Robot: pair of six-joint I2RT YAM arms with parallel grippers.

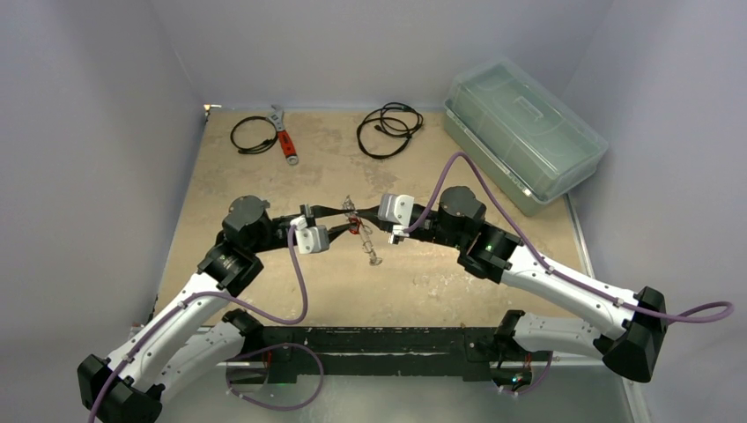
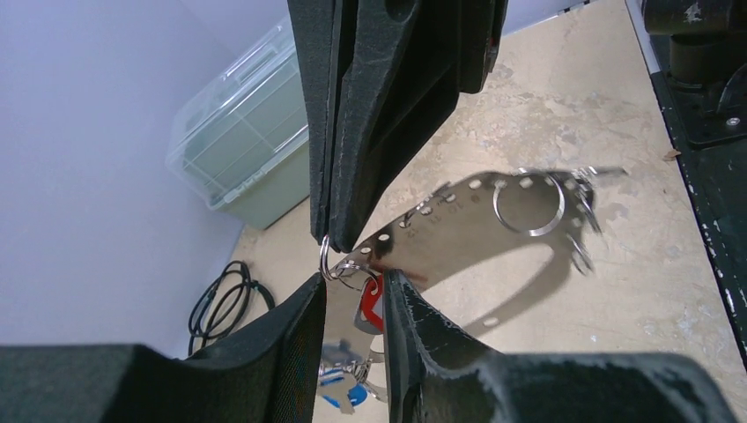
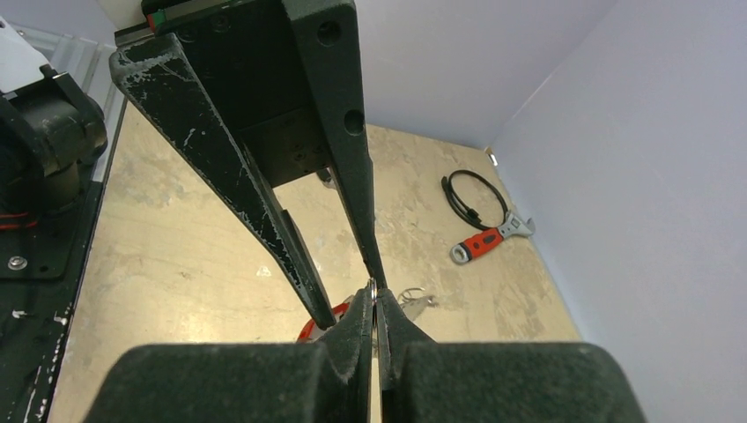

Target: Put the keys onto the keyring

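Note:
Above the middle of the table my two grippers meet tip to tip. My right gripper [image 3: 373,295] is shut on a small split ring [image 2: 324,256] at the end of the keyring [image 2: 458,216], a shiny perforated metal loop that carries more small rings. The loop hangs towards the table [image 1: 373,254]. My left gripper [image 2: 354,286] stands open just under that ring. A red-headed key [image 2: 371,306] dangles in the gap between its fingers, and a blue-headed key [image 2: 345,394] hangs lower. In the top view the keys [image 1: 355,227] show as a small cluster between the two grippers.
At the back left lie a red-handled wrench [image 1: 286,141] and a black coiled cable [image 1: 254,134]. Another cable [image 1: 389,129] lies at the back middle. A clear lidded plastic box [image 1: 524,132] stands at the back right. The black base rail [image 1: 379,339] runs along the near edge.

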